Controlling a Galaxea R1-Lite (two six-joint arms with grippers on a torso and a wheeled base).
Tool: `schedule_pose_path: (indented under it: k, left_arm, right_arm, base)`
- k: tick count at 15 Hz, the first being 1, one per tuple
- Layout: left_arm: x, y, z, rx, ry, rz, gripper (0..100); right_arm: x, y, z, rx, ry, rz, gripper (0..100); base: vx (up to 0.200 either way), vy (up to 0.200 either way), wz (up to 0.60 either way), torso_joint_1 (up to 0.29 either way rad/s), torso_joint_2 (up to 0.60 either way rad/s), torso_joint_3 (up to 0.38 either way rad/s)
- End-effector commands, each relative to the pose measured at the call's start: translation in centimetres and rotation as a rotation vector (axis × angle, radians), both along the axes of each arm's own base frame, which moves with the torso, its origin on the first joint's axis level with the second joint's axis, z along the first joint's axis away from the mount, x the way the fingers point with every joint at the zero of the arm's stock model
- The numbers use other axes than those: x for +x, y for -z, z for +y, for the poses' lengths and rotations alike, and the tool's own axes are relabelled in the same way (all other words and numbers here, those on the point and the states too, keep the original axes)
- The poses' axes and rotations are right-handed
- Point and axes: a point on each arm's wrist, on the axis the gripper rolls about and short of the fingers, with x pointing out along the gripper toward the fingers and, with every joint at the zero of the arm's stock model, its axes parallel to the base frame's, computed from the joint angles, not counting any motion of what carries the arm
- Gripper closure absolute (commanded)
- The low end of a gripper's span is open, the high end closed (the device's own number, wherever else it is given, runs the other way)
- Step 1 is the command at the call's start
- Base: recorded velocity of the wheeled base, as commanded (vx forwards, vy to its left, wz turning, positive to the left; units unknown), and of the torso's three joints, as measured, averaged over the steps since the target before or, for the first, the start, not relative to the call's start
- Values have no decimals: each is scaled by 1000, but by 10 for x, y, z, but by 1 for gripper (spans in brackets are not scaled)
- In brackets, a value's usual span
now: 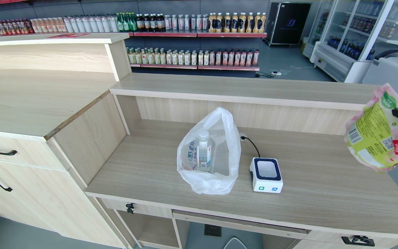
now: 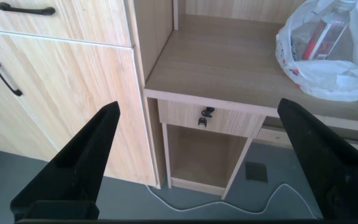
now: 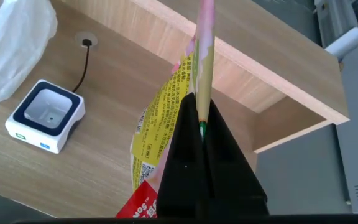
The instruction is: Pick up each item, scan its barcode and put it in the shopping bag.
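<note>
At the far left, well above the height of the light wooden checkout counter (image 1: 323,173) and off its near side, the left gripper (image 2: 197,107) hangs over the floor with its black fingers (image 2: 82,165) spread wide and nothing between them.

Near the middle of the counter stands a translucent white plastic shopping bag (image 1: 227,145), its mouth open upward. A clear plastic water bottle with a white cap (image 1: 203,152) stands upright inside it, so at least one item looks dealt with already.

Just to the right of the bag, close beside it, sits a small white box scanner with a dark blue rim around its window (image 1: 266,174), its black cable running to the far side.

At the far right, well apart from the scanner and raised above the counter, the right gripper (image 3: 199,109) is clamped on a pink and yellow-green crinkly snack packet (image 1: 375,131), which hangs from the pincer. Its barcode faces the head camera rather than the scanner.

My reading: this packet is picked up but not yet scanned. Presenting its barcode to the window and dropping it into the bag remain.
</note>
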Motion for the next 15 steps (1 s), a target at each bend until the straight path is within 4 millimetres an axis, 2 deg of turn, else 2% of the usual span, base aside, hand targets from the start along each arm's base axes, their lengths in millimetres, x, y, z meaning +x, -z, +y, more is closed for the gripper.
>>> schedule_pose_path:
  k: [1, 15]
  left_arm:
    - [0, 0, 0, 0, -1, 0, 0]
    - [0, 0, 0, 0, -1, 0, 0]
  right_arm:
    - [0, -1, 0, -1, -1, -3, 100]
    - [2, -1, 3, 33, -17, -5, 100]
  base:
    - [0, 0, 0, 0, 0, 0]
    - [0, 0, 0, 0, 0, 0]
